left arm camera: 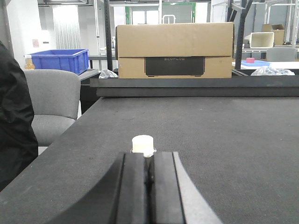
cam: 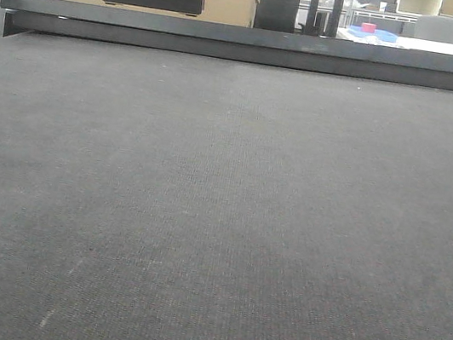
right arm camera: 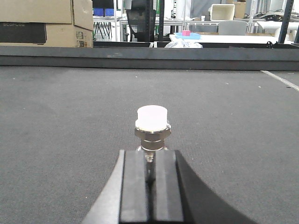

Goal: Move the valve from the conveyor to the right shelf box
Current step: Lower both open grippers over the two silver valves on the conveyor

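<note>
Front view sits low, skimming the bench (cam: 218, 220) toward its far rail (cam: 254, 47); both wrist views hug the bench, facing that same rail

You had a tan cardboard box (left arm camera: 174, 46) with a black panel at the back, a blue plastic crate (left arm camera: 60, 60) left of it, a grey upholstered chair (left arm camera: 51, 98) nearer, a pink block (right arm camera: 186, 32) sat on a blue tray (right arm camera: 195, 36), on a far white counter (right arm camera: 224, 38)

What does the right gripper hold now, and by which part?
The valve, pinched by its thin lower stem between the shut fingers; its white cap and hex collar stand free beyond them.
</note>
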{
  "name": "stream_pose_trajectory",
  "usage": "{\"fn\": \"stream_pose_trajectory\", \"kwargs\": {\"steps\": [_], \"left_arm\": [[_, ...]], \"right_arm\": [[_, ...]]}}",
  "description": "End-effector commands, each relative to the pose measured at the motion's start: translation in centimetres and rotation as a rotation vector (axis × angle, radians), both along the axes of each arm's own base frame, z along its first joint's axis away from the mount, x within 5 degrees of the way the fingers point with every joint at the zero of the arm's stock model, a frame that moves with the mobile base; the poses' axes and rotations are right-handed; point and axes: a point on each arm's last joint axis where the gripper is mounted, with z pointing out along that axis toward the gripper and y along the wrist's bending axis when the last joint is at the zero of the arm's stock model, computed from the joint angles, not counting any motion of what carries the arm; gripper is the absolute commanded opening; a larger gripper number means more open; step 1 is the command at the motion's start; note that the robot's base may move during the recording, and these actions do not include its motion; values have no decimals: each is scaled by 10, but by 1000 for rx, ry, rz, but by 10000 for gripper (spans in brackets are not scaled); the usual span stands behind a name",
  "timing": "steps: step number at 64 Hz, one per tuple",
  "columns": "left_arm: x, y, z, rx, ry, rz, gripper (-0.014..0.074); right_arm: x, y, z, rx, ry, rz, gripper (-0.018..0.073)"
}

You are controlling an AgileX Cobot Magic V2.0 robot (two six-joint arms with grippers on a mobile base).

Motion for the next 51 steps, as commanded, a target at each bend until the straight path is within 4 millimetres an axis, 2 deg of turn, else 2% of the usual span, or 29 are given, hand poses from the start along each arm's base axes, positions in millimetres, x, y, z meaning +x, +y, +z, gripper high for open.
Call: {"fn": "stream_pose_trajectory", "kwargs": {"steps": [1, 33, 51], "left_arm": [[-1, 0, 2, -7, -20, 2, -111], [-1, 0, 2, -7, -25, 1, -111], [-1, 0, 4, -27, -41, -1, -111]], "right_arm": [[0, 0, 3, -2, -28, -4, -162], [0, 0, 3, -2, -28, -4, -162], [-1, -1, 9, 0, -95, -9, -162]]}}
